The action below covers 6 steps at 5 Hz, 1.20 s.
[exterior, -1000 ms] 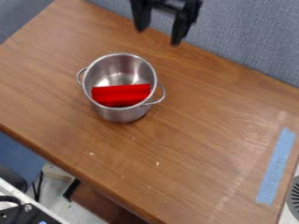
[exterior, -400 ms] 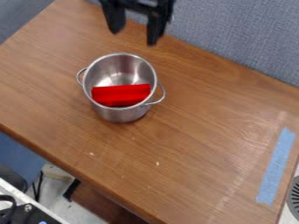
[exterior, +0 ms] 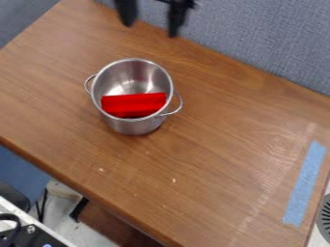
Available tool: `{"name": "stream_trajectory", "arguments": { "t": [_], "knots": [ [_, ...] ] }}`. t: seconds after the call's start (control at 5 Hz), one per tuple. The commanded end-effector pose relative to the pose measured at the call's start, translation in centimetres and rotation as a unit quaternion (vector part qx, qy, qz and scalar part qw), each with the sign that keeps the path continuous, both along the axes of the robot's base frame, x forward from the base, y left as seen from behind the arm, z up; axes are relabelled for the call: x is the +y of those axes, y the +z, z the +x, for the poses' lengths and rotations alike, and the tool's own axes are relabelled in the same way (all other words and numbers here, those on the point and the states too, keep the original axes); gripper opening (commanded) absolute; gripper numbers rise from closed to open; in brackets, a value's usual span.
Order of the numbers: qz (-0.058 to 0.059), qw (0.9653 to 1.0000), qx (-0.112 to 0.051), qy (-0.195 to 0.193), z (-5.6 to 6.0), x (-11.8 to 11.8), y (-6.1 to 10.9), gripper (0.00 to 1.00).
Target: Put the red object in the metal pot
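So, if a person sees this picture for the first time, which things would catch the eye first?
First the red object, bright against the shiny metal pot that holds it, left of centre on the wooden table. Next the dark gripper at the top edge, jaws open and empty. A blue tape strip lies near the table's right edge.

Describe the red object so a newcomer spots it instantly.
On the brown wooden table, left of centre, stands a shiny metal pot with small side handles. The red object lies inside it: a thick, roughly rectangular block, the only bright red thing here.
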State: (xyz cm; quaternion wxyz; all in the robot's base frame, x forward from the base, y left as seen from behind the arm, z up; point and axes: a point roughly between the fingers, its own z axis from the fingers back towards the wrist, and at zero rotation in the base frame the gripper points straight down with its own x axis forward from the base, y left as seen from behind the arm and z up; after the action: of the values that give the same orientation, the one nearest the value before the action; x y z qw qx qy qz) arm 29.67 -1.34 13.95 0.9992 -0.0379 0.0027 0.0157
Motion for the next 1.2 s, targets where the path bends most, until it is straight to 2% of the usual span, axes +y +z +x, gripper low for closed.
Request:
{"name": "stream_trajectory", "arguments": {
  "t": [0.0,0.2,0.4,0.6,0.8,1.0],
  "knots": [
    [0.011,0.9977,-0.015,-0.065,0.7,-2.2,0.7,1.0],
    [0.028,0.9994,-0.003,-0.022,1.9,-1.3,1.2,1.0],
    [0.026,0.9992,0.008,0.029,2.3,0.2,1.3,1.0],
    [0.037,0.9993,0.007,0.006,-1.2,2.0,-1.7,0.0],
    [0.03,0.9995,-0.005,0.004,-3.3,2.4,-3.5,0.0],
    [0.015,0.9996,-0.023,0.0,-4.5,2.1,-4.0,0.0]
  ]
}}
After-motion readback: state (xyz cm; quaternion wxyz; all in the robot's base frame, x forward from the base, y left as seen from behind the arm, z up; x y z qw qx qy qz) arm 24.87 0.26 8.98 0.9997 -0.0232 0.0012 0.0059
